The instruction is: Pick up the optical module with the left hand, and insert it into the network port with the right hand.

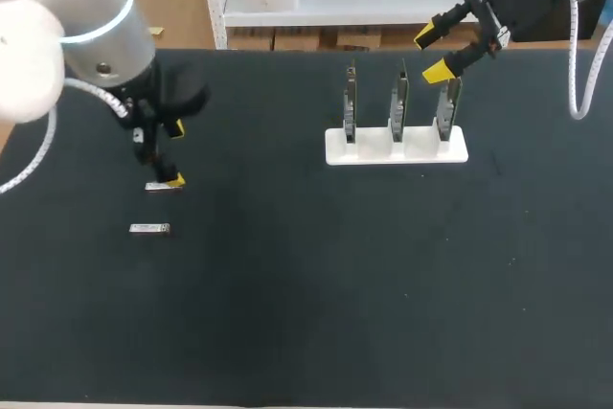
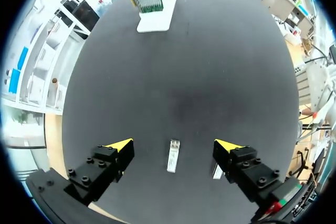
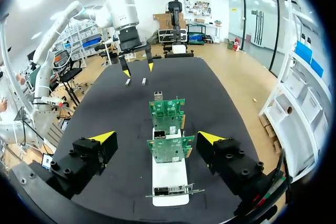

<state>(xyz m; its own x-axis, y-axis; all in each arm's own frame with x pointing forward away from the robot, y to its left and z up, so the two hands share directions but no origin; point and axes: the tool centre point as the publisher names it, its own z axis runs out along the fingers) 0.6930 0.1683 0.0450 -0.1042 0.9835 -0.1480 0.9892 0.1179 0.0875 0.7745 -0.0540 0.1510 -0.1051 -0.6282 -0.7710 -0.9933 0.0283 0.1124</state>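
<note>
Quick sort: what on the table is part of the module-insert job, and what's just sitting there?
In the job:
- left gripper, open
- optical module between its fingers, not gripped
- right gripper, open
- network cards in the white stand

Lying about:
- second module beside one left finger, probably spare

**Clear middle, crowded ends**

One optical module (image 2: 172, 156) is lying free between the wide-spread fingers of the left gripper (image 2: 174, 145); a second module (image 2: 217, 171) is crowding one finger, just beside it. Bare black table (image 1: 287, 313) is stretching between the arms. Three upright network cards (image 1: 397, 102) in a white holder (image 1: 335, 148) are standing in the way ahead of the right gripper (image 1: 433, 55).
</note>
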